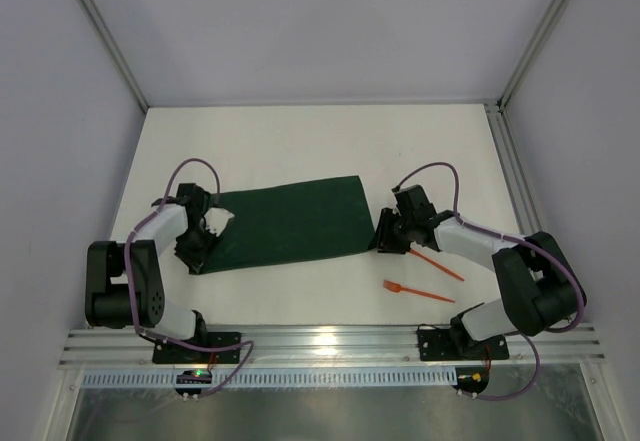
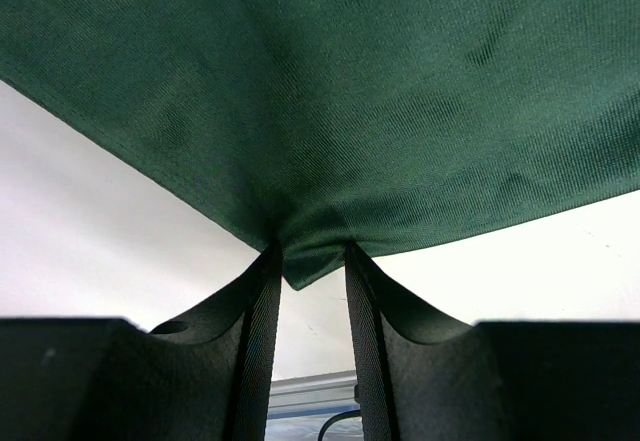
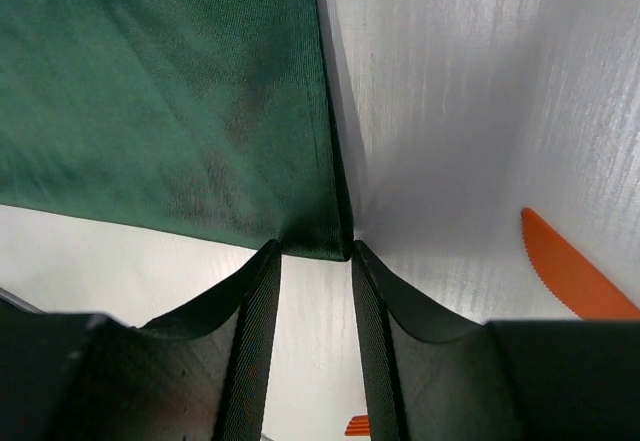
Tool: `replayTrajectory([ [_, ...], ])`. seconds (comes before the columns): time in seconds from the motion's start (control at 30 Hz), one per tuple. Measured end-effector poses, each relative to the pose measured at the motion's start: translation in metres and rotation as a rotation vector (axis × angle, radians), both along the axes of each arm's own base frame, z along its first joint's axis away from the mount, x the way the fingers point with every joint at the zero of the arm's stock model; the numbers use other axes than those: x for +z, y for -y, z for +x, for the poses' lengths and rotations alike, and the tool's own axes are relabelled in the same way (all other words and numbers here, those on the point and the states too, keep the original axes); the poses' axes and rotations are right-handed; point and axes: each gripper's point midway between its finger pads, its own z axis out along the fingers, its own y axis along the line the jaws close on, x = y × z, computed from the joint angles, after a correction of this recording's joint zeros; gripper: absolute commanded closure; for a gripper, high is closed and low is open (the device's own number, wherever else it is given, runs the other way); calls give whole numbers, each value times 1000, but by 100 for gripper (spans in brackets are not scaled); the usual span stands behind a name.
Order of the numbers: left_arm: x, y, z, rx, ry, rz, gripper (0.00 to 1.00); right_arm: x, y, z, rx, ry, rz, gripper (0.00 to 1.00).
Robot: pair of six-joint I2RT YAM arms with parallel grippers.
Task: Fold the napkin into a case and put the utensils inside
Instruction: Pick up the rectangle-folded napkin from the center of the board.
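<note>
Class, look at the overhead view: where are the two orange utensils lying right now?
In the top view the utensils lie on the table's right side, near the right arm: the knife just beside the right gripper, the fork nearer the front rail, both clear of the napkin.

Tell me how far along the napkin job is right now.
Done: the napkin lies as a flat oblong, apparently folded once. In hand: the left gripper pinches its left corner; the right gripper is closing on its right corner. Left: finishing the case, then loading the knife and fork, both on the table beside the right arm.
</note>
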Motion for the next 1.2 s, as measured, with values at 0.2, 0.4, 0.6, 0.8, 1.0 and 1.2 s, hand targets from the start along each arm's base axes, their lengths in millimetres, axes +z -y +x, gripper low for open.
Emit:
replayTrajectory([
  [0.2, 0, 0, 0, -1, 1, 0, 66, -1, -5, 6, -20, 9, 29, 65],
  [0.4, 0, 0, 0, -1, 2, 0, 66, -3, -5, 10, -37, 16, 24, 76],
  [0.6, 0, 0, 0, -1, 3, -2, 66, -5, 1, 12, -52, 17, -12, 92],
  [0.8, 12, 15, 3, -4, 35, -90, 58, -5, 4, 13, -57, 13, -31, 96],
  [1.0, 65, 29, 37, 10, 194, -210, 52, -5, 11, 13, -47, 11, -80, 96],
  [1.2, 65, 17, 68, 143, 207, -221, 51, -5, 20, 11, -29, 9, -139, 96],
])
